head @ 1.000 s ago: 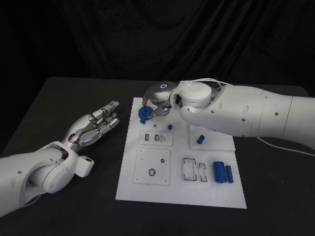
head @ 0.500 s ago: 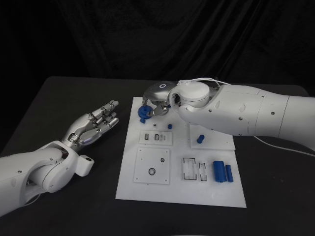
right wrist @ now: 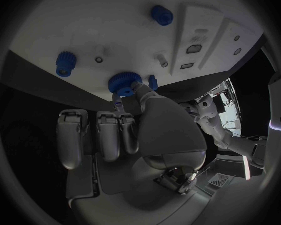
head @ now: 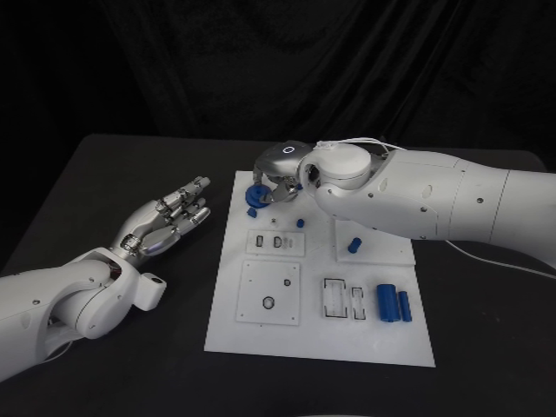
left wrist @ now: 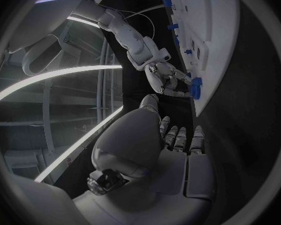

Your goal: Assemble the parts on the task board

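The white task board (head: 309,339) lies in the middle of the black table. My right hand (head: 278,184) hovers over its far left corner and pinches a large blue gear (right wrist: 124,83) between thumb and a finger; the other fingers (right wrist: 97,135) are curled below. The gear's rim (head: 255,187) peeks out beside the hand. A smaller blue gear (right wrist: 65,64) sits near the board's edge, and a small blue piece (head: 252,211) lies just under the hand. My left hand (head: 165,221) rests left of the board, fingers stretched out, holding nothing. From the left wrist the right hand (left wrist: 170,80) and gear (left wrist: 195,88) show at the board's edge.
On the board stand a short blue peg (head: 301,223) and, on the right plate, a blue piece (head: 354,247). Two blue cylinders (head: 387,302) lie side by side at the right, beside slotted recesses (head: 336,300). Bare black table surrounds the board.
The right hand has shifted the gear slightly toward the board's far edge, so more of it is hidden by the hand. The left hand has stayed put.
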### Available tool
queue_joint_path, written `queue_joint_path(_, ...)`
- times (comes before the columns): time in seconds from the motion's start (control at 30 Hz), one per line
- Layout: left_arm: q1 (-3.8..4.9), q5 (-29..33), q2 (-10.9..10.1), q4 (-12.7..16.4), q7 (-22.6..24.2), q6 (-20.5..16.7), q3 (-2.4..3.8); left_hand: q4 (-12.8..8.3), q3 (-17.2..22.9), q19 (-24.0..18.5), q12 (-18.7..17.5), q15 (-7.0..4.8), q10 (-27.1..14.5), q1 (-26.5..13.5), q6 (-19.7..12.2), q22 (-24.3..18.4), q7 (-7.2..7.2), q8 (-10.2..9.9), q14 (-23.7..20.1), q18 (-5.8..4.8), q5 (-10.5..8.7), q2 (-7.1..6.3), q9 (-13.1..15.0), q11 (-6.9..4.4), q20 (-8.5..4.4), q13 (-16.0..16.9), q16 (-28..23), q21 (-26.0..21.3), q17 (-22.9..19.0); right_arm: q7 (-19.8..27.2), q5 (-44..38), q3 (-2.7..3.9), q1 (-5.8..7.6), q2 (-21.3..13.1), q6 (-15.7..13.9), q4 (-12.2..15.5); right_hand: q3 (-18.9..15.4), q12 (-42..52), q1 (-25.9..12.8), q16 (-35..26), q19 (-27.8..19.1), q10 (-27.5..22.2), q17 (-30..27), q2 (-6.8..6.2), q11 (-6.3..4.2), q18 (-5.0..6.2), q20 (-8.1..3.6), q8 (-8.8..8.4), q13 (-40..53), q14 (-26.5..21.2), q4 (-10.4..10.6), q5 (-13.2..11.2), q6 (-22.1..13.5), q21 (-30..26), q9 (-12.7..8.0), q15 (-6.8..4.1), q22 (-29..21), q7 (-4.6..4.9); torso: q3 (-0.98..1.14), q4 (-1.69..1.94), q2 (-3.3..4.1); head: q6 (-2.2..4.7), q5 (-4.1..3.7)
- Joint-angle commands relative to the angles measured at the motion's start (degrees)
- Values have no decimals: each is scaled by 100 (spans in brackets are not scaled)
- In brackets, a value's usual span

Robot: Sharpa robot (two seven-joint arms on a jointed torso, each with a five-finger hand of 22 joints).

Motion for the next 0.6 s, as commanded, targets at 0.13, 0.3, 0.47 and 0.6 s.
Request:
queue_joint_path(0.13,16,18,20,-18,966,43,3,2,44,-5,5,59,2,47,18,-7,24,10,-2,61,30,-3,7,36,31,7,-39,-35,-5,-73,-37,-12,-38,-51,-408,-27,19,16,40,17,481,599,1509,93,-54,13,-49,104,1508,604,-30,44,381,-34,247,-53,1427,-342,0,5,2,6,5)
queue_joint_path(0.3,16,18,17,-32,965,52,3,1,46,-5,5,61,3,48,11,-6,23,8,-2,61,30,-1,5,40,32,7,-39,-35,-5,-41,-38,11,-38,-123,-720,0,-4,16,11,17,508,599,1509,65,-63,-1,-64,100,1508,604,-29,74,390,11,265,-65,1447,-343,2,-3,-1,0,40)
queue_joint_path(0.47,15,18,2,-38,962,62,3,1,46,-5,5,61,3,48,11,-6,23,8,-2,61,30,-1,5,40,32,7,-39,-35,-5,-41,-38,39,-32,-234,-903,85,-46,16,-59,17,543,599,1509,42,-76,-18,-85,114,1508,604,-2,73,457,67,306,-82,1472,-351,5,0,2,16,53)
queue_joint_path(0.6,15,18,-15,-42,961,69,3,1,46,-5,5,61,3,48,11,-6,23,8,-2,61,30,-1,5,40,32,7,-39,-35,-5,-27,-38,60,2,-388,-1073,236,-63,16,-94,17,561,599,1509,25,-73,-27,-91,96,1508,604,14,77,451,97,312,-85,1485,-341,7,-1,1,19,51)
